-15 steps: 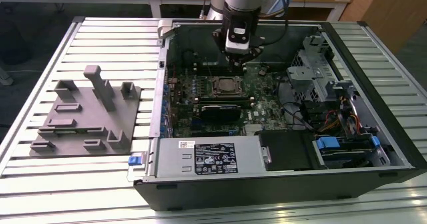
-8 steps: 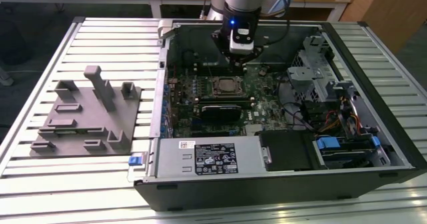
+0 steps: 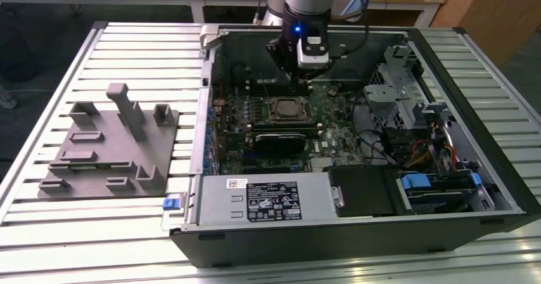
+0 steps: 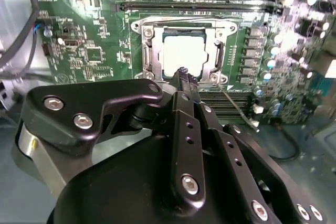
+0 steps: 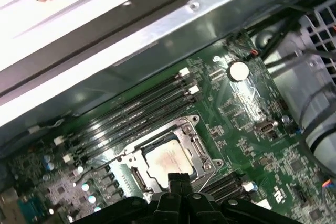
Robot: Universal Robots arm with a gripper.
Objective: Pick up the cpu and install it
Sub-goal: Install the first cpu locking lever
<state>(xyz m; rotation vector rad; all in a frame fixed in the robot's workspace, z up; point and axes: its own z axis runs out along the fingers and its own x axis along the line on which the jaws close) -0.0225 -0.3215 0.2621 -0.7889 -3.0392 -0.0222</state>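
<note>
Here, going from the exterior view's left, a grey fixture block point(image 3: 106, 148) rests on the slatted table point(image 3: 50, 68), just beside the open computer case point(image 3: 355, 233). Inside the case, the cpu point(image 3: 288, 109) lies flat in the silver socket frame point(image 3: 268, 116) on the green motherboard point(image 3: 338, 135); its pale top shows in both wrist views point(image 4: 184, 56) point(image 5: 168, 160). The gripper point(image 4: 182, 72) hangs above the socket, fingers point(image 4: 185, 124) pressed together, holding nothing. Drive bays point(image 3: 422, 144) sit at the right.
</note>
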